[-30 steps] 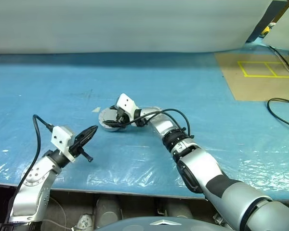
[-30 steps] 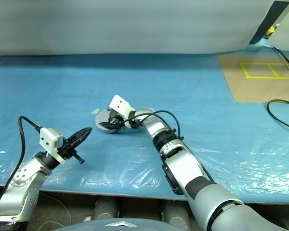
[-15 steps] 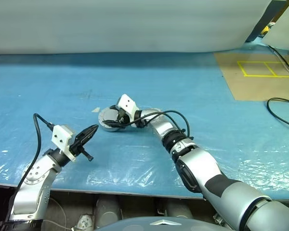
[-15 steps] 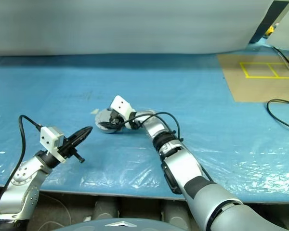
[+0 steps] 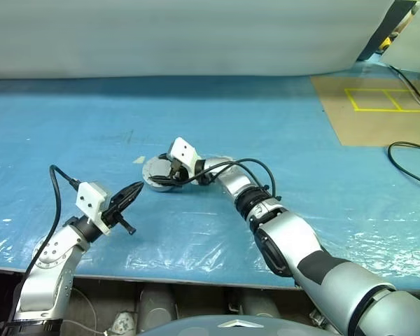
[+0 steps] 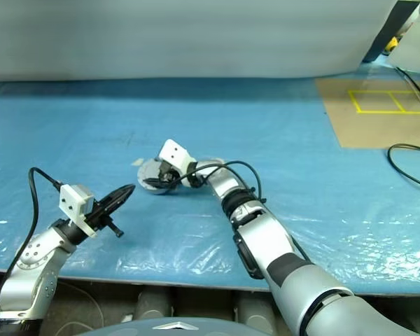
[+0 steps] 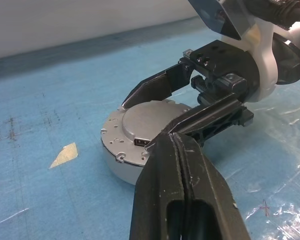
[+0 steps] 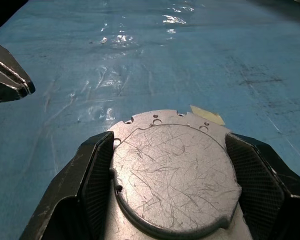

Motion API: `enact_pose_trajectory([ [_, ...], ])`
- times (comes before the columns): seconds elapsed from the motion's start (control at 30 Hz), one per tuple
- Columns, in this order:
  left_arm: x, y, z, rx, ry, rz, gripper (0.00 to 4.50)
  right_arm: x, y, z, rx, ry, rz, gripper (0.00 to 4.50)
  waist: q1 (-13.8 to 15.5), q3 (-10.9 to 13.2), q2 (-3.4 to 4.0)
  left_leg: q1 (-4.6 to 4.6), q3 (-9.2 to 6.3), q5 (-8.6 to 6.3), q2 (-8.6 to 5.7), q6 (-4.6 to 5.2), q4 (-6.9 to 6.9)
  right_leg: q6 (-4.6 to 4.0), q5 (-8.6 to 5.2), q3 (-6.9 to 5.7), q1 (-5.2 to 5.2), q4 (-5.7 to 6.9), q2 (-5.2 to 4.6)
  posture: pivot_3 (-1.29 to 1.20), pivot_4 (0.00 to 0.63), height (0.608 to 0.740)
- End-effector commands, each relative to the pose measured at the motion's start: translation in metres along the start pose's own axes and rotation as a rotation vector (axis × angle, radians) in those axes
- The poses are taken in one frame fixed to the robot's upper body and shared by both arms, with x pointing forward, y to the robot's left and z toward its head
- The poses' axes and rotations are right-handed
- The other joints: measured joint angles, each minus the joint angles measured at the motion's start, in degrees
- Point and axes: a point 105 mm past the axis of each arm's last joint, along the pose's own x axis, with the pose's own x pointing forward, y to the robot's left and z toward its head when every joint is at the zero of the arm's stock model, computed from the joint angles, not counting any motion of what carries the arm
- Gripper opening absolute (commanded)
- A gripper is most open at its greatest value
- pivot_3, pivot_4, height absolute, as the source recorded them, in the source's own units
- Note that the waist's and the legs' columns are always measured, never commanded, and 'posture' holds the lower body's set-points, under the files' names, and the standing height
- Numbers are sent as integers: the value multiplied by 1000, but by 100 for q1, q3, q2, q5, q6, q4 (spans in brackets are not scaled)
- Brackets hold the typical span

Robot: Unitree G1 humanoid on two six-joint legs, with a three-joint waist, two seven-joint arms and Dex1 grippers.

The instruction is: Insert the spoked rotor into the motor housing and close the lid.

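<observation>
The right gripper (image 8: 172, 185) spans the closed silver lid (image 8: 175, 175), fingers flanking its rim, possibly touching. At seven o'clock, the left gripper (image 5: 134, 189) hovers shut, empty.

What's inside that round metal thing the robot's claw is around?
Its inside is hidden. The lid, a scratched silvery plate, covers the round motor housing on the blue sheet. The right gripper straddles it with a black finger at either side.

The round silvery lid (image 8: 175, 185) looks like scratched matt metal, on a table (image 5: 322, 189) under glossy, crinkled blue plastic sheeting.
</observation>
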Motion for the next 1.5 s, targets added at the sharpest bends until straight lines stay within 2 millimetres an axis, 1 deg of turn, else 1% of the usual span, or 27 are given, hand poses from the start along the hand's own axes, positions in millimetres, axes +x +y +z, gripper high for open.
enact_pose_trajectory([
  [0.03,0,-1,5,15,-23,-5,0,2,3,-4,-38,30,14,3168,0,0,0,0,0,0,0,0,-1,-1,0,0,-1,0,0,0,150,740],
  [0.17,-1,-2,4,13,-21,1,0,5,4,-6,-39,30,-17,3168,-1,0,1,1,2,-1,0,0,-7,-2,-1,-1,-4,-1,0,0,150,740],
  [0.3,-6,4,3,20,-12,21,0,8,6,-2,-29,18,-9,3168,-1,2,3,4,2,-2,1,3,-9,-2,-1,-1,-3,0,1,0,150,740],
  [0.47,-16,11,2,29,-9,75,0,5,4,-2,-38,20,5,3168,-2,2,4,3,3,-3,1,5,-9,-2,-2,-1,-3,0,1,0,150,740],
  [0.57,-19,9,2,29,-15,95,0,1,2,1,-47,17,22,3168,-1,2,4,2,4,-4,1,6,-10,-2,-2,-1,-4,-3,1,0,150,740],
  [0.77,-18,6,5,30,-32,114,0,-2,-1,3,-31,36,59,3168,8,3,4,-7,6,-4,1,6,-17,-2,-2,-2,-6,-16,0,0,150,740],
  [0.97,-14,5,12,34,-43,112,0,-2,-7,7,-24,41,26,3168,5,3,5,-7,7,-4,2,6,-21,-3,-2,-3,-9,-16,0,0,150,740],
  [1.13,-12,0,11,18,-40,90,0,-1,-8,10,-37,47,28,3168,5,4,6,-5,8,-4,4,6,-20,-3,-2,-3,-10,-13,1,0,150,740],
  [1.23,-10,1,11,18,-40,83,0,-1,-10,12,-40,47,23,3168,5,4,6,-5,8,-4,4,6,-20,-3,-2,-3,-10,-12,1,0,150,740],
  [1.4,-7,2,13,21,-42,67,0,0,-8,12,-42,52,25,3168,5,4,7,-5,8,-3,5,5,-20,-3,-2,-3,-12,-10,1,0,150,740],
  [1.5,-7,2,11,20,-39,59,0,1,-6,5,-39,74,22,3168,4,4,7,-5,9,-3,4,5,-20,-3,-2,-3,-12,-10,1,0,150,740],
])
